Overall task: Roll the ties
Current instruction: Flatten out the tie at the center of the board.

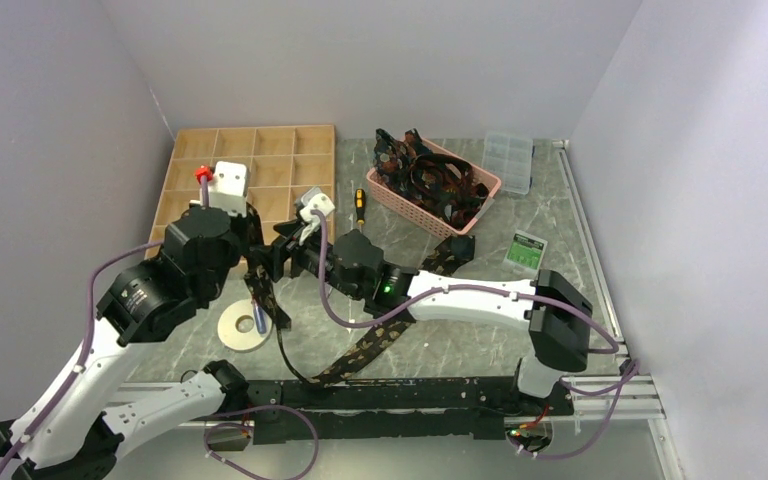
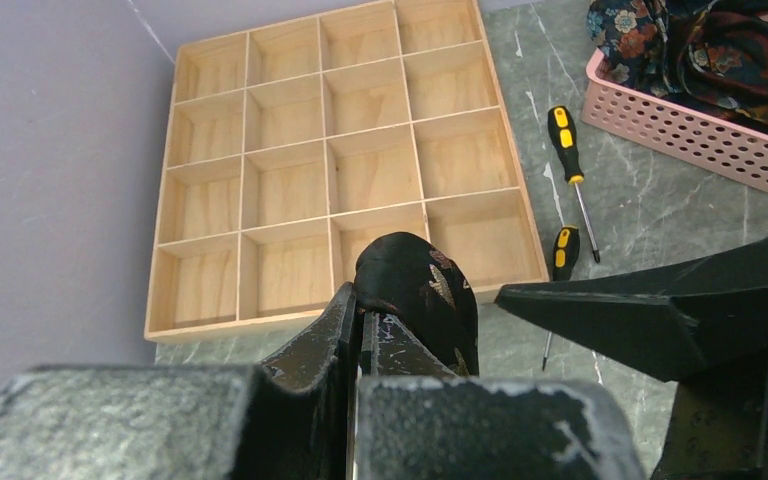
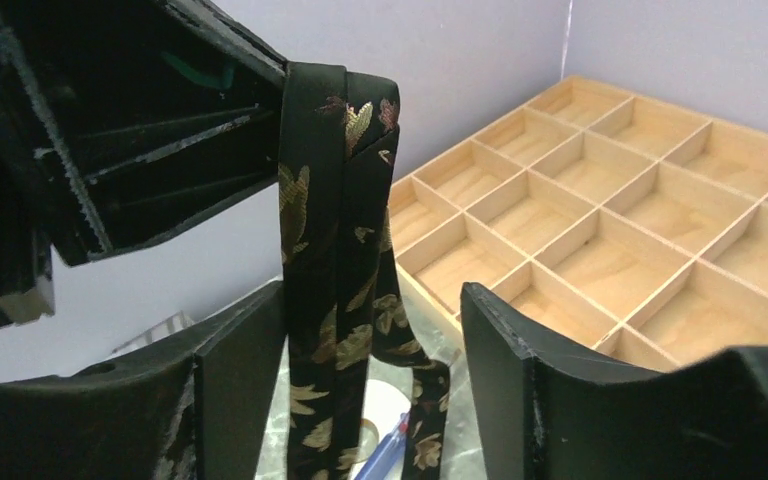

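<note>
Tie [image 3: 335,250], one, hangs clamped in left fingers [image 2: 315,335].

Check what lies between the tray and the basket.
Two yellow-and-black screwdrivers lie between the tray and the basket; the left wrist view shows both, the top view only one.

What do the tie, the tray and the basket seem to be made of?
Tie: woven fabric, perhaps silky; it hangs limp with a faint sheen.
Tray: pale bare wood, matte; grain shows.
Basket: pink plastic, likely; smooth moulded wall with rows of holes.
</note>
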